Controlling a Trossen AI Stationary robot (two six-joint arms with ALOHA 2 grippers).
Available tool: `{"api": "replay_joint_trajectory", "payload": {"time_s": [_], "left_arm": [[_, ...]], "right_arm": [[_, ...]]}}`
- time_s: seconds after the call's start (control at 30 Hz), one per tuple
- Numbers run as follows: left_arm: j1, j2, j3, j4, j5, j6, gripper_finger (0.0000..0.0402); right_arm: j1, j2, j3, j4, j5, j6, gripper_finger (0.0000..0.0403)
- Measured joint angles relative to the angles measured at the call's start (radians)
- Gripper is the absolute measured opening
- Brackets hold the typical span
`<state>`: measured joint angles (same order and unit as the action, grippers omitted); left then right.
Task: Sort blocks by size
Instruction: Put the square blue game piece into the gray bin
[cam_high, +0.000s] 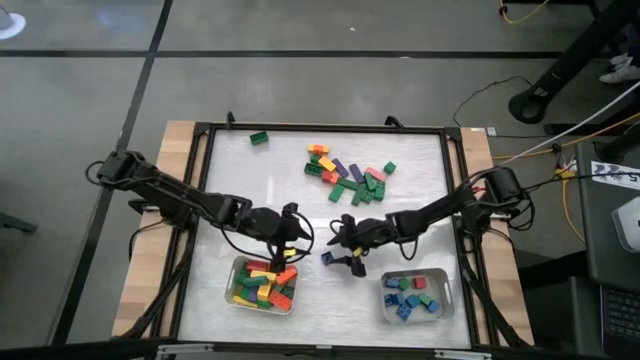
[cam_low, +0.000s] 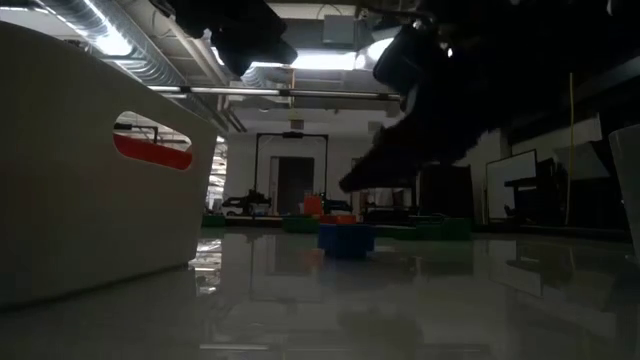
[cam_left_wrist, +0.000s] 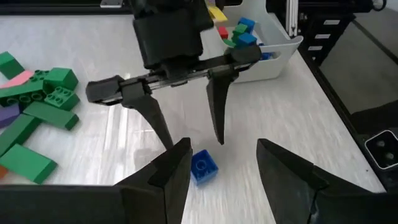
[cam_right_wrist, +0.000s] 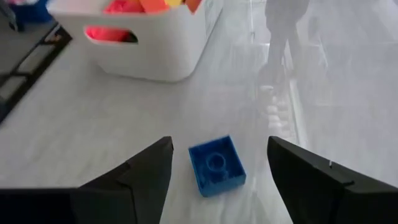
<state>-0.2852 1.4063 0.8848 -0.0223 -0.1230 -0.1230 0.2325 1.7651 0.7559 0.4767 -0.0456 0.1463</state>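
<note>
A small blue block (cam_right_wrist: 216, 165) lies studs-down on the white table between the two trays, also visible in the high view (cam_high: 327, 257). My right gripper (cam_right_wrist: 219, 140) hovers over it, open, with a finger on either side and neither touching. My left gripper (cam_high: 297, 236) hangs open and holds nothing, just left of the block and above the left tray's far edge. Loose blocks (cam_high: 345, 172) are heaped at mid-table toward the far edge. A lone green block (cam_high: 259, 138) sits near the far left corner.
The left tray (cam_high: 264, 285) holds long red, yellow and green blocks. The right tray (cam_high: 415, 297) holds short blue, green and red ones. Both stand near the table's near edge. A black frame (cam_high: 452, 200) borders the table. Bare table lies between the trays.
</note>
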Motion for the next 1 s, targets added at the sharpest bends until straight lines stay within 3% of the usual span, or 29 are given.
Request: {"api": "replay_joint_trajectory", "payload": {"time_s": [0.3,0.53,0.7,1.0], "left_arm": [[0.0,0.0,0.0,0.002,0.0,0.012,0.0169],[0.0,0.0,0.0,0.002,-0.001,-0.005,0.0169],[0.0,0.0,0.0,0.003,0.0,0.0,0.0169],[0.001,0.001,0.0,0.002,-0.003,0.006,0.0169]], "right_arm": [[0.002,0.091,0.077,-0.013,0.0,-0.106,0.026],[0.002,0.139,0.188,-0.229,-0.08,-0.129,0.026],[0.003,0.139,0.211,-0.277,-0.025,-0.13,0.026],[0.002,0.139,0.211,-0.344,-0.018,-0.128,0.026]]}}
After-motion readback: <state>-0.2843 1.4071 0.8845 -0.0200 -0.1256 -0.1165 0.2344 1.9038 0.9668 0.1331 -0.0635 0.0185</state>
